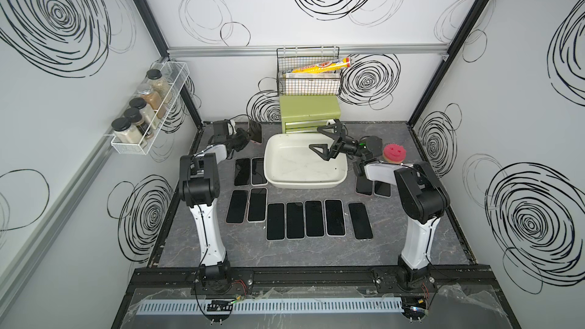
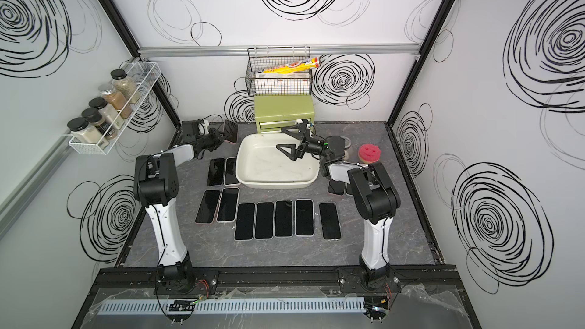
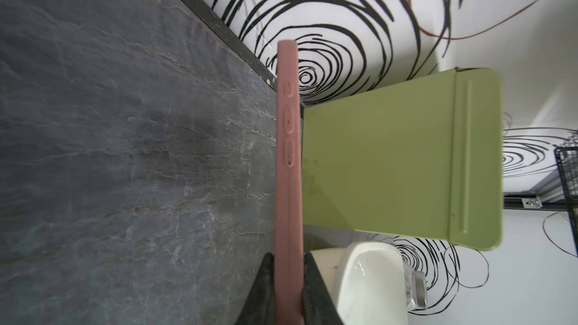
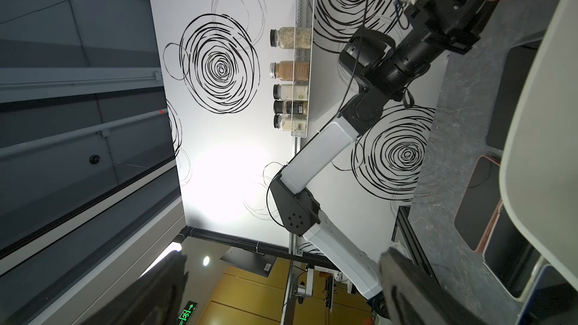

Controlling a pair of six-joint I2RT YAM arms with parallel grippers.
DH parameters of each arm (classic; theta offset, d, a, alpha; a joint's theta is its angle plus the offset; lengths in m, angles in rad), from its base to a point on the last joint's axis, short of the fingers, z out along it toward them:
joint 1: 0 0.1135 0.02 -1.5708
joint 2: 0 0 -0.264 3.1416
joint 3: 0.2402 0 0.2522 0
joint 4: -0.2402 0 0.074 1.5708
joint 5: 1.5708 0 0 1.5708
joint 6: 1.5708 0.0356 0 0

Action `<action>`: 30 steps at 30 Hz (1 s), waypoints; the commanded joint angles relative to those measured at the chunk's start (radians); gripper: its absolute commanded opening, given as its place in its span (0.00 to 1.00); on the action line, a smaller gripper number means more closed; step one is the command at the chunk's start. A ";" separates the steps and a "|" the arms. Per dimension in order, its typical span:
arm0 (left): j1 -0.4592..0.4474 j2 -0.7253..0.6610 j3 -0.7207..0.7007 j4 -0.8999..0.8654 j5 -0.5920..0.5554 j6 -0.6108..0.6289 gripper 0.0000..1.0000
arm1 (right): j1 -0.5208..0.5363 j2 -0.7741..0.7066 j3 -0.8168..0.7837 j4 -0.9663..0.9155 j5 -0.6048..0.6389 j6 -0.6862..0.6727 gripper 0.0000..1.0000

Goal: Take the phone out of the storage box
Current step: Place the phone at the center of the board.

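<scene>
Now, L pincer pinching pink phone, R pincer spread over storage box

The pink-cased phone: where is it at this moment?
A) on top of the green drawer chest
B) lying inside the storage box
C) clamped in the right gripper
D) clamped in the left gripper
D: the left gripper is shut on the pink-cased phone, outside the storage box.

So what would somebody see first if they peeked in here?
Probably the black phones lined up on the table in front of the white storage box, which looks empty. Then the left gripper at the back left, shut on a pink-cased phone, and the smiley pink sponge on the right.
</scene>
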State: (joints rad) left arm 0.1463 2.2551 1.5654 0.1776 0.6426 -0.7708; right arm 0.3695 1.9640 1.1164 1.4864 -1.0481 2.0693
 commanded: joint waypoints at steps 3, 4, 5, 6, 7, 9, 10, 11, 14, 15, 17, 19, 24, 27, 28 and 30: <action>-0.020 0.076 0.097 0.009 0.012 0.066 0.00 | -0.006 -0.039 -0.010 0.010 0.003 -0.040 1.00; -0.023 0.084 0.098 0.004 0.014 0.072 0.00 | -0.006 -0.039 -0.013 0.002 0.003 -0.045 1.00; -0.026 0.087 0.092 0.006 0.014 0.078 0.00 | -0.006 -0.039 -0.013 -0.003 0.005 -0.050 1.00; -0.028 0.088 0.079 0.019 0.017 0.078 0.00 | -0.006 -0.038 -0.013 -0.003 0.006 -0.053 1.00; -0.031 0.094 0.074 0.022 0.023 0.079 0.00 | -0.006 -0.037 -0.011 -0.004 0.006 -0.054 1.00; -0.034 0.108 0.073 0.014 0.040 0.087 0.00 | -0.006 -0.033 -0.010 -0.005 0.009 -0.055 1.00; -0.036 0.111 0.066 0.017 0.044 0.091 0.00 | -0.006 -0.031 -0.009 -0.005 0.011 -0.055 1.00; -0.037 0.114 0.062 0.017 0.048 0.096 0.00 | -0.006 -0.031 -0.009 -0.005 0.011 -0.055 1.00; -0.039 0.129 0.057 0.019 0.073 0.095 0.00 | -0.006 -0.025 -0.007 -0.005 0.011 -0.055 1.00; -0.040 0.130 0.058 0.013 0.083 0.099 0.00 | -0.006 -0.025 -0.007 -0.006 0.010 -0.053 1.00; -0.042 0.127 0.047 -0.009 0.094 0.120 0.00 | -0.006 -0.021 -0.007 -0.006 0.011 -0.053 1.00; -0.039 0.110 0.005 -0.001 0.082 0.125 0.00 | -0.006 -0.020 -0.004 -0.006 0.015 -0.054 1.00; -0.018 0.106 -0.030 -0.012 0.079 0.125 0.25 | -0.005 -0.018 0.003 -0.009 0.019 -0.056 1.00; -0.007 0.099 -0.033 -0.018 0.067 0.124 0.47 | -0.004 -0.020 0.004 -0.015 0.021 -0.061 1.00; -0.004 0.095 -0.029 -0.021 0.061 0.123 0.51 | -0.004 -0.022 0.004 -0.018 0.023 -0.064 1.00; 0.002 0.085 -0.023 -0.035 0.042 0.123 0.60 | -0.002 -0.028 0.003 -0.029 0.022 -0.071 1.00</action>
State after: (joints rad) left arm 0.1326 2.3547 1.5509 0.1879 0.7158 -0.6643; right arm 0.3687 1.9640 1.1103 1.4609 -1.0325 2.0251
